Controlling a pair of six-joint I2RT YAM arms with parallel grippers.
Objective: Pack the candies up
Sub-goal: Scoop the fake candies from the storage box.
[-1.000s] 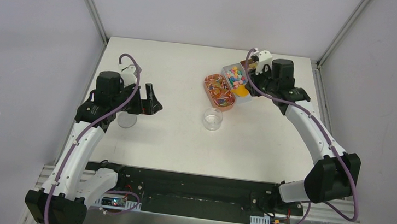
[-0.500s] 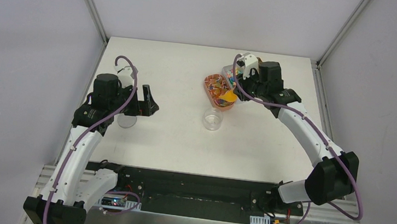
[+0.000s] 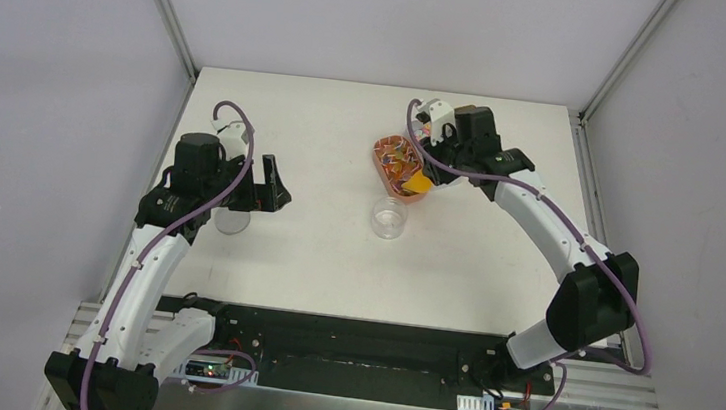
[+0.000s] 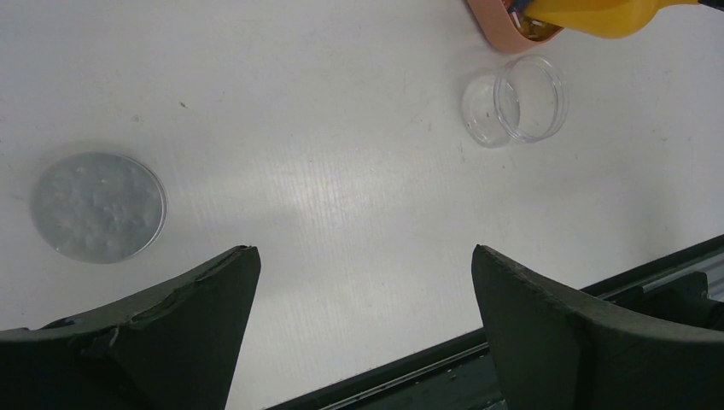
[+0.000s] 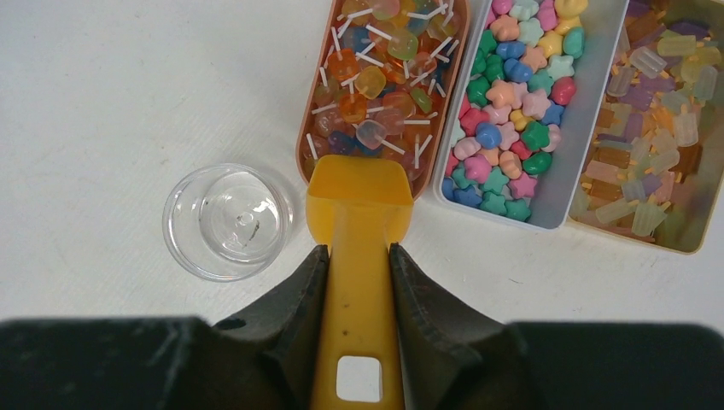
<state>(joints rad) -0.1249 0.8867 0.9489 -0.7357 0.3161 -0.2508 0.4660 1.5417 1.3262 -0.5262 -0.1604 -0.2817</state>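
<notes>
My right gripper [image 5: 357,249] is shut on the handle of the orange scoop [image 5: 357,205]. The scoop's bowl hangs at the near end of the orange tray [image 5: 305,145], just right of the clear empty jar [image 5: 227,221]. No candy shows in the bowl. The candies [image 5: 508,111] fill a white tray to the right of the scoop. From above, the right gripper [image 3: 433,162] covers that tray, and the scoop [image 3: 419,182] is up and right of the jar [image 3: 389,218]. My left gripper [image 3: 276,185] is open and empty, above bare table [image 4: 365,252].
The orange tray holds translucent lollipop sweets [image 5: 380,77]. A third tray [image 5: 657,111] of pale popsicle-shaped sweets sits at the far right. The jar's round lid [image 4: 98,206] lies flat under my left arm [image 3: 231,219]. The jar also shows in the left wrist view [image 4: 515,100].
My right gripper has swung left with the scoop, from over the white candy tray to the near end of the orange tray beside the jar. The left arm has barely moved.
</notes>
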